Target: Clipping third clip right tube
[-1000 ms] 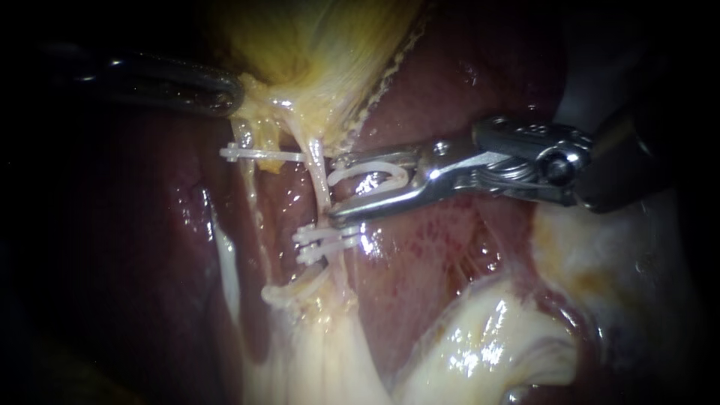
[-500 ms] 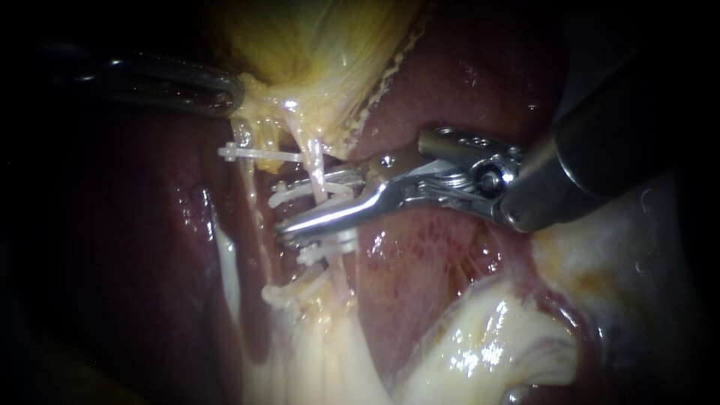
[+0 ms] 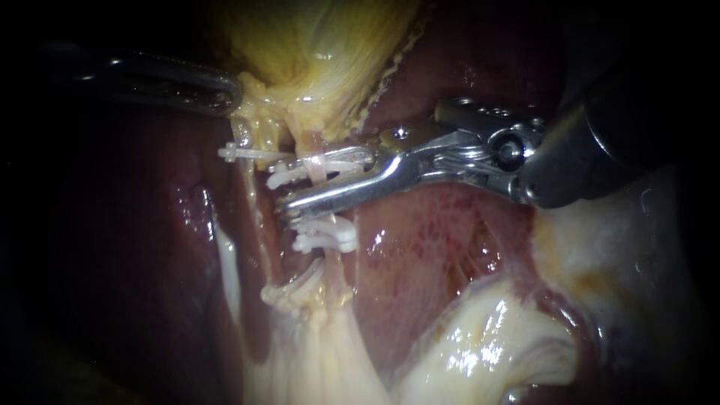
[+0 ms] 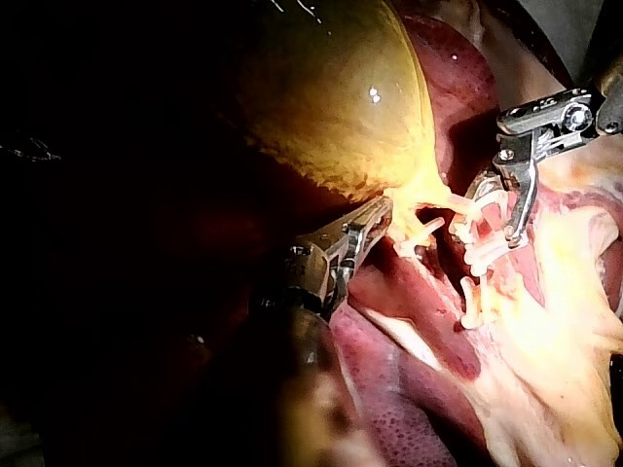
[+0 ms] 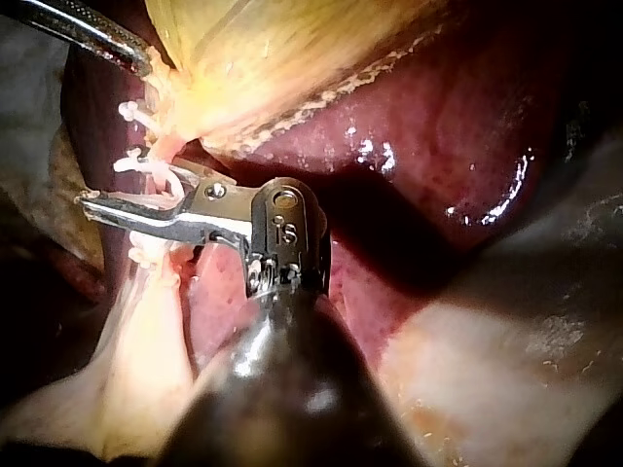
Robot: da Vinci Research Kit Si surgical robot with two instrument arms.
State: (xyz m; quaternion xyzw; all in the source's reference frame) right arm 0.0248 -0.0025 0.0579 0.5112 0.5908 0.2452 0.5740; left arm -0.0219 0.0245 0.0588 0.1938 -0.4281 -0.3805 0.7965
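Two clips [image 3: 330, 241] sit on right tube [image 3: 318, 169]; right instrument [image 3: 289, 187] jaws, narrowly apart, grip third clip [image 3: 279, 178] across it. Left instrument [image 3: 231, 94] jaws look clamped on gallbladder [image 3: 322, 45] edge.

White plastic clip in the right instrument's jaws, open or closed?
Open. The white plastic clip straddles the pale tube, its arms apart, between the right instrument's parted jaws.

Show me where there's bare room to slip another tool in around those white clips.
Open: the liver below the right instrument, and its dark stretch far left. Crowded: the right tube, between the gallbladder and the lower clips, where that instrument holds a clip.
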